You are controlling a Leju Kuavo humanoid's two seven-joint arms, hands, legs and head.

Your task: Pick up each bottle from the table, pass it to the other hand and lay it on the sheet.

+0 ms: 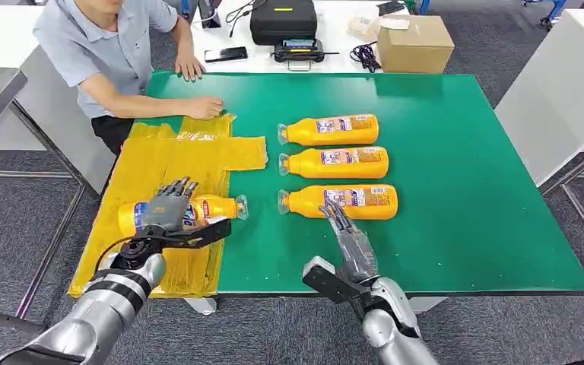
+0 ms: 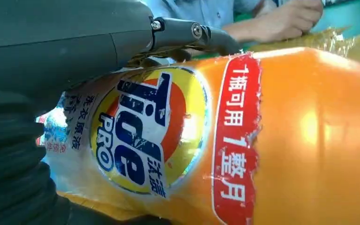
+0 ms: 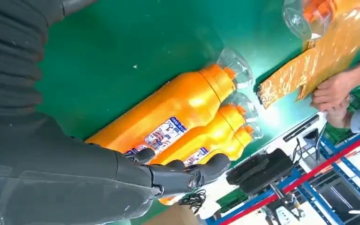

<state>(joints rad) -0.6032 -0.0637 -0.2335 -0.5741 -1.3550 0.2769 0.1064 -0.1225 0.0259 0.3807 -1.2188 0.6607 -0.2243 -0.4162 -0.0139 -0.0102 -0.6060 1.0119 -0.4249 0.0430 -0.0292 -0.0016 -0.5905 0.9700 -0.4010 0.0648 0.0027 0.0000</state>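
Left hand (image 1: 169, 207) resting open on an orange bottle (image 1: 213, 207) lying on the yellow sheet (image 1: 163, 160). Right hand (image 1: 347, 232) hovering with fingers spread, holding nothing, over the nearest bottle (image 1: 342, 201) of three lying on the green desk (image 1: 464, 190).

The orange plastic bottles (image 1: 338, 130) have clear caps and blue and white labels. One orange bottle with a red stripe label (image 1: 198, 211) lies on the shiny yellow plastic sheet (image 1: 160, 163). The table (image 1: 456, 152) top is flat green. The robot's fingers (image 1: 173, 190) are dark grey.
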